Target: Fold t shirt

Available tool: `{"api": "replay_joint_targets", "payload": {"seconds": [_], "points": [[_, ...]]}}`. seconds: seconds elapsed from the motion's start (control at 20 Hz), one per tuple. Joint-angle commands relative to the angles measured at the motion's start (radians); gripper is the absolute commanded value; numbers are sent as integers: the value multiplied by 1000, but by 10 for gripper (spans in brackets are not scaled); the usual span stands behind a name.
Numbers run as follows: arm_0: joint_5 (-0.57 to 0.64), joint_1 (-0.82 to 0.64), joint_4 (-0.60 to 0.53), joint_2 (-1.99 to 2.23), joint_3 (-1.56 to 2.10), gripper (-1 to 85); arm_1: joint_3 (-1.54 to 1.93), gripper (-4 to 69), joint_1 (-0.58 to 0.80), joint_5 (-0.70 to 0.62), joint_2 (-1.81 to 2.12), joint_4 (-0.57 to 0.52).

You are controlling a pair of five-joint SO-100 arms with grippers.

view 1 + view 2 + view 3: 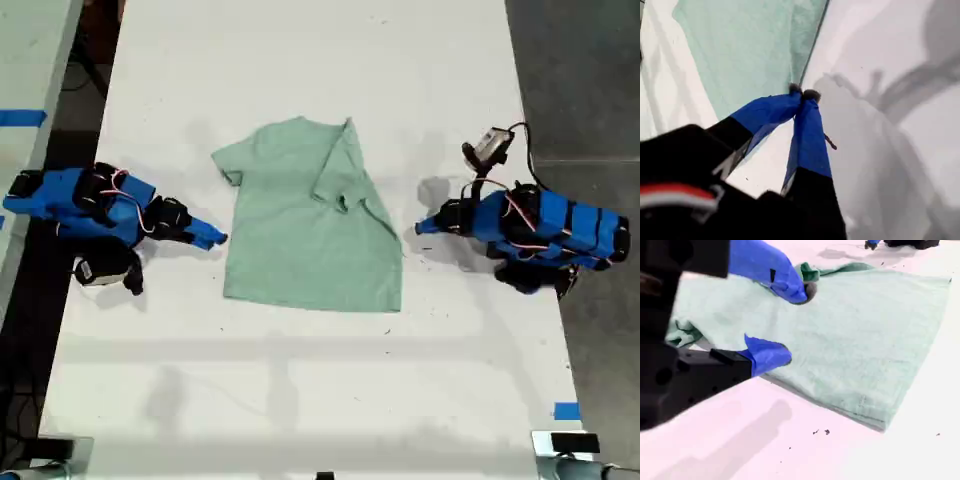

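At mid-surface (300, 60), the exterior view shows the shirt (300, 240), one side folded in, between two arms. First wrist view: my first tool (802, 94) together, empty, beside its edge. Second wrist view: my second tool (791, 324) apart, facing the shirt.

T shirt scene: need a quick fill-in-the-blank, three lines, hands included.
1. The t shirt lies flat on a ____ table.
2. The fingertips of my first hand meet, so it is ____.
3. My second hand faces the t shirt with its jaws ____.

Missing words: white; shut; open.
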Motion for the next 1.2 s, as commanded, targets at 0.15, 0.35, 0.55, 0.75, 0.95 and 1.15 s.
{"api": "replay_joint_targets", "payload": {"seconds": [0.15,0.35,0.55,0.75,0.95,1.15], "points": [[-18,-295,-84,11,20,5,29,5,6,37,17,52],[35,-268,-123,11,9,0,28,5,6,20,17,58],[71,-325,-17,-284,-356,-1,28,5,8,12,17,57],[525,-735,183,-1019,-976,70,28,5,3,8,17,55],[775,-963,121,-1344,-1078,305,28,5,2,-3,17,52],[850,-1025,48,-1684,-1141,299,26,5,-2,-6,17,51]]}}
